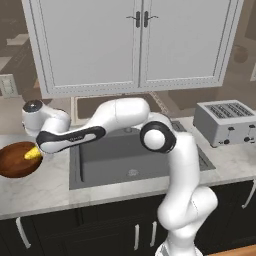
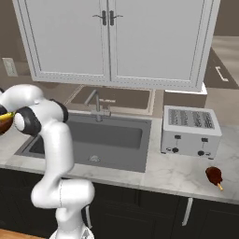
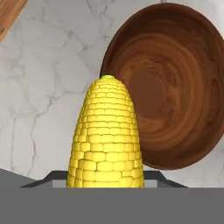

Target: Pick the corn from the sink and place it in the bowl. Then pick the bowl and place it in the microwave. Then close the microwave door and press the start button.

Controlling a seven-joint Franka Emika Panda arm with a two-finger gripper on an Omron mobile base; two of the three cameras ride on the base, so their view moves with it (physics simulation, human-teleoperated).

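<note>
A: Left base view. The arm reaches left across the sink (image 1: 120,160), and the gripper (image 1: 39,150) hangs over the near right edge of the bowl (image 1: 15,160). The corn (image 1: 33,153) sits at the gripper's end, above the bowl's rim. The bowl stands on the marble counter (image 1: 45,187), left of the sink.

B: Grip state from that view?

A: The fingers are hidden there. In the hand view the corn (image 3: 106,135) rises straight from between the finger tips and points away from the camera, so the gripper is clamped on the corn. The same view shows the bowl (image 3: 175,87) below and to one side, its inside bare. The cob's tip overlaps the bowl's edge and the rest lies over the counter (image 3: 48,87).

B: Right base view?

A: It gives the sink's (image 2: 93,135) basin with the drain and the faucet (image 2: 99,108) at the far edge. A sliver of corn (image 2: 4,116) shows at the left border beside the arm's elbow. It also shows the toaster (image 2: 190,130) right of the sink and a small brown item on a stick (image 2: 214,176) on the counter, nearer than the toaster.
</note>
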